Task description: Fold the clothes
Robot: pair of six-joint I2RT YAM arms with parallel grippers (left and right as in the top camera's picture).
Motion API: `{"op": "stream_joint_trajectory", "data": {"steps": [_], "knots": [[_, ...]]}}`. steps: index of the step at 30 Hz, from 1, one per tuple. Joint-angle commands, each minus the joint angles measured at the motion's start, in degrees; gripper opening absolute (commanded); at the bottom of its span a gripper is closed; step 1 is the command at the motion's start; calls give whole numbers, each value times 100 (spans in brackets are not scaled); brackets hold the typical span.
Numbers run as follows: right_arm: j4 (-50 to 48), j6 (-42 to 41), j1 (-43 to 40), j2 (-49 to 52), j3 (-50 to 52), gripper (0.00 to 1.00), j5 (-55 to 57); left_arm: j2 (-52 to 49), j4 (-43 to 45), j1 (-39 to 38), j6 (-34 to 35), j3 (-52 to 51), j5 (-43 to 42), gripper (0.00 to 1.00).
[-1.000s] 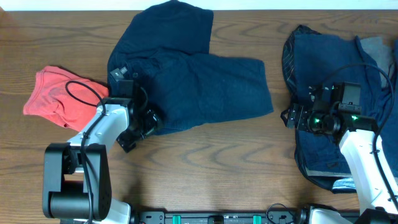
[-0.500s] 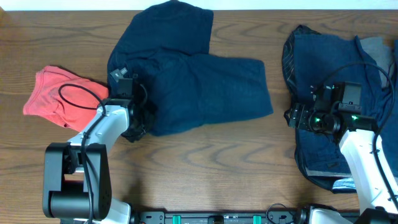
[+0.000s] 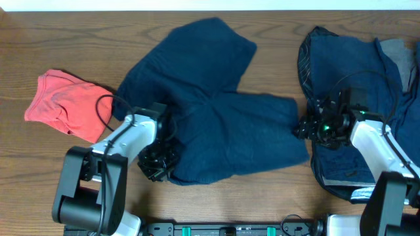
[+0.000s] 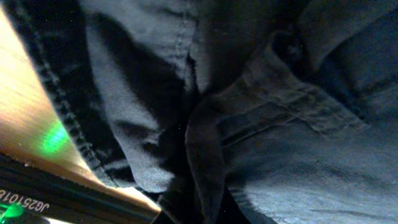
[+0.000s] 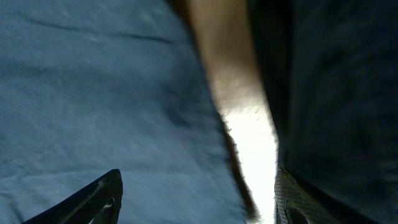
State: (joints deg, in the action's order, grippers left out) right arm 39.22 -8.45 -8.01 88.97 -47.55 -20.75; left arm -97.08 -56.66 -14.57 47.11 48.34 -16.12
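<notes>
Across the middle of the desk (image 3: 262,203), the navy shorts (image 3: 216,131) lie spread but skewed; flattening before the fold looks like the step in hand. The left tool (image 3: 157,162) is buried in cloth toward the desk's front-left corner; whether it grips I cannot tell. The right tool (image 3: 306,126) hangs spread apart at the hem facing the right edge. Next, that hem needs pinching.

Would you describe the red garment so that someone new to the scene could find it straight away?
Start at the wooden table and go to its left end in the overhead view. There, left of the large dark blue trousers, lies a small crumpled coral-red garment. It is the only warm-coloured cloth; the others are dark blue or grey.
</notes>
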Motion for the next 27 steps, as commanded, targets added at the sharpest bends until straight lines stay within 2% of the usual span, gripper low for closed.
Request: {"op": "stream_joint_trajectory", "data": {"steps": [1,8,14,17,22,27], "knots": [[114,98,52,181,-35,77,-304,-17,-15,-203,-85,-39,118,6],[839,-140,103,352,-33,78,-330,-17,76,-223,33,-39,402,6],[1856,-138,118,352,-33,84,-341,-17,323,-223,33,-39,376,6],[1993,-249,138,352,-24,85,-321,-17,330,-223,28,-39,374,6],[1547,-831,304,352,188,86,-15,-17,334,-223,9,-39,374,6],[203,-1655,634,352,719,84,0,-17,317,-225,9,-39,372,6]]}}
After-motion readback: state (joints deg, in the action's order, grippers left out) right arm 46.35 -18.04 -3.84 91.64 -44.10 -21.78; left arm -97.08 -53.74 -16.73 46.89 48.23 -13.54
